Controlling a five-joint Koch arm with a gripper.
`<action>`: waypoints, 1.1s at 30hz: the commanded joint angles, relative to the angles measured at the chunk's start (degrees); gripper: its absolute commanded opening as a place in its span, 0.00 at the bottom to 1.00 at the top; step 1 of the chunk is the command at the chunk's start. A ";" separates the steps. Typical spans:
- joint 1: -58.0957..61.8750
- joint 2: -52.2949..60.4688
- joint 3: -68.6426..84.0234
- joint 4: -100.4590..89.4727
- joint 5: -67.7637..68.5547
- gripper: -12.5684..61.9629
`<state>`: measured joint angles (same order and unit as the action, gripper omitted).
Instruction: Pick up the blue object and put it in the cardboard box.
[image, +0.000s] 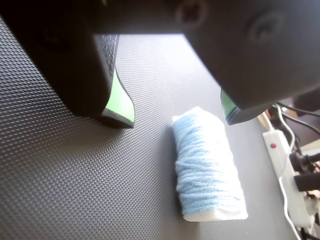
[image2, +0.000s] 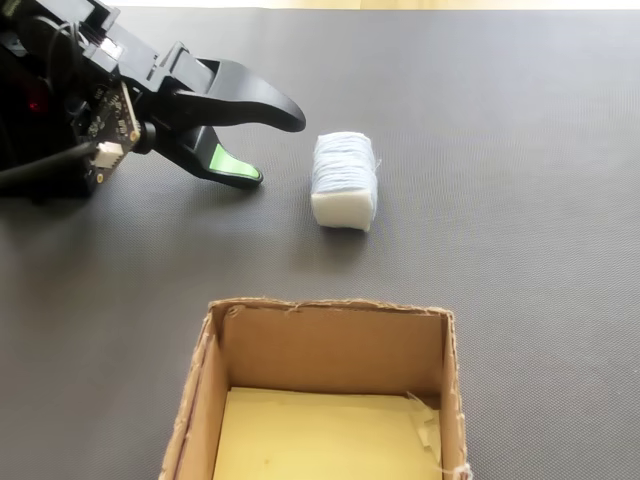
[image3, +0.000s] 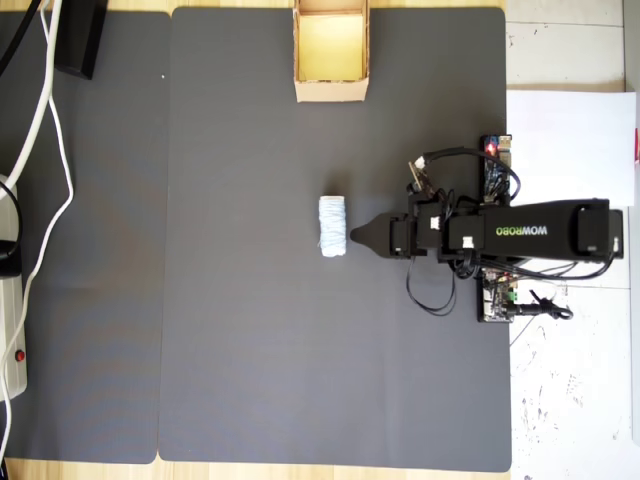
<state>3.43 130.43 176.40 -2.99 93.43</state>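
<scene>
Green-padded gripper (image2: 270, 150) is spread wide and empty, hanging low over the mat (image2: 520, 120). Roll (image2: 345, 180) lies just ahead of the tips, clear of both, on its side. Overhead view shows its long axis square to the arm's reach, so the jaws would close across its width; looks like a short push forward is what's left. Arm is stretched out level, wrist low. Box (image3: 331, 52) sits well off to the side, empty.
</scene>
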 joint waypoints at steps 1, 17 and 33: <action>0.00 5.36 2.29 6.42 0.88 0.63; -0.18 5.27 2.29 -0.09 1.58 0.63; 1.14 5.27 -5.27 -8.00 -1.14 0.63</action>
<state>4.57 130.43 174.81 -6.50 92.11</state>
